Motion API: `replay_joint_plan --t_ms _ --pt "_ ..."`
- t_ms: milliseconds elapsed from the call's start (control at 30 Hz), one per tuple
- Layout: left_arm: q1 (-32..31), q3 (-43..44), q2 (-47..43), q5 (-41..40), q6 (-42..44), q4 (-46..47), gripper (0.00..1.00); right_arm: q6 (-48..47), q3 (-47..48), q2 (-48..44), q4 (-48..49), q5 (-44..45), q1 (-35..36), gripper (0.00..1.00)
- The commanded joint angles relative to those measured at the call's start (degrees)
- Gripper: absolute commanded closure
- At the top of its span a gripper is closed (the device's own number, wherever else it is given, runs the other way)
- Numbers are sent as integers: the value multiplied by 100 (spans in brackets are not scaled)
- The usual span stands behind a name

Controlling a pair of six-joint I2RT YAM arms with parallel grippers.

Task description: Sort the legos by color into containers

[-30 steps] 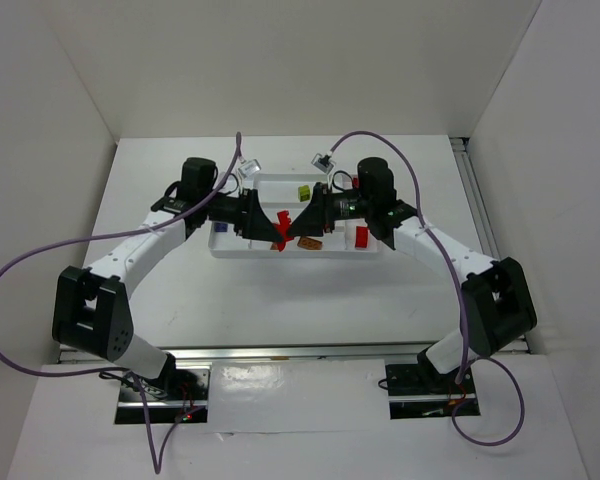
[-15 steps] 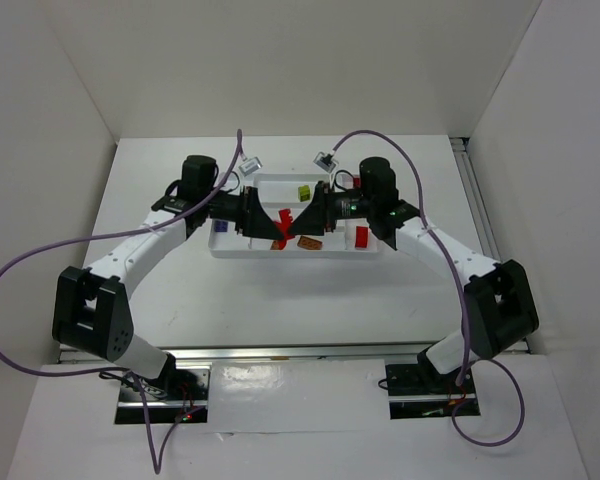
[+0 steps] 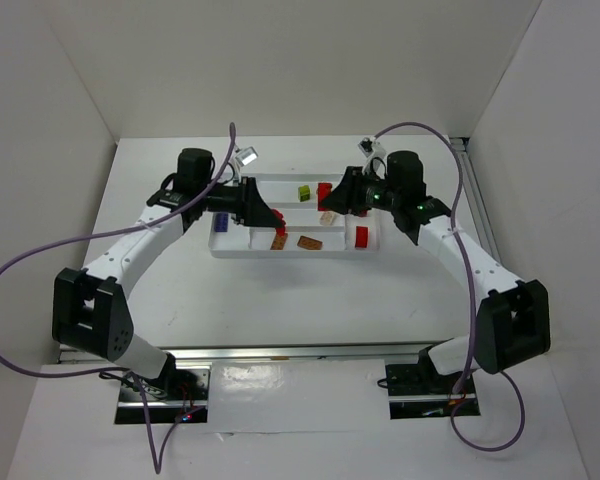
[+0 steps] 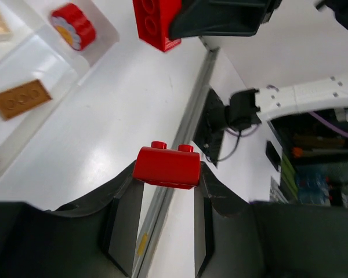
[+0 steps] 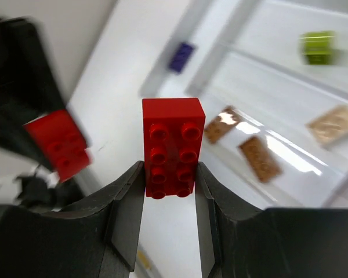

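Left pincer (image 4: 167, 178) pinches small red lego (image 4: 166, 167); right pincer (image 5: 169, 175), long red lego (image 5: 173, 142).

A white table (image 3: 180, 290) fills the middle, boxed in by plain white walls (image 3: 300, 60) at 9, 12 and 3 o'clock. A metal rail (image 3: 477, 200) runs along the table's edge at 3 o'clock, and a silver strip (image 3: 280, 352) borders it at 6 o'clock. The left wrist view shows dark, blurred clutter (image 4: 319, 168) at 3 o'clock.
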Motion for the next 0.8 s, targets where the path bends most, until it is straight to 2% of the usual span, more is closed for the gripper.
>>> replay_joint_plan --t_ms 0,67,133,267,467,633,767 --pt "46 574 11 -818 -90 -368 100 -51 398 -135 -1006 2619 -16 97" --pt "46 706 64 -1267 -90 -641 100 2 451 92 -1365 3778 -16 97" --pt "46 777 64 -1962 -161 -984 100 -32 451 234 -1367 4040 -68 97" --pt "46 593 -94 -2394 -161 -1125 100 -147 618 778 -1420 4338 -130 97" --pt "46 382 -155 -2395 -161 -1125 100 -253 961 1437 -1420 5050 -130 97" --pt "46 382 -278 -2526 -46 -1240 100 -419 1171 1825 -1420 5244 -130 97" --pt "46 330 -331 -2386 -46 -1240 100 -472 1356 1975 -1472 5244 -130 91"
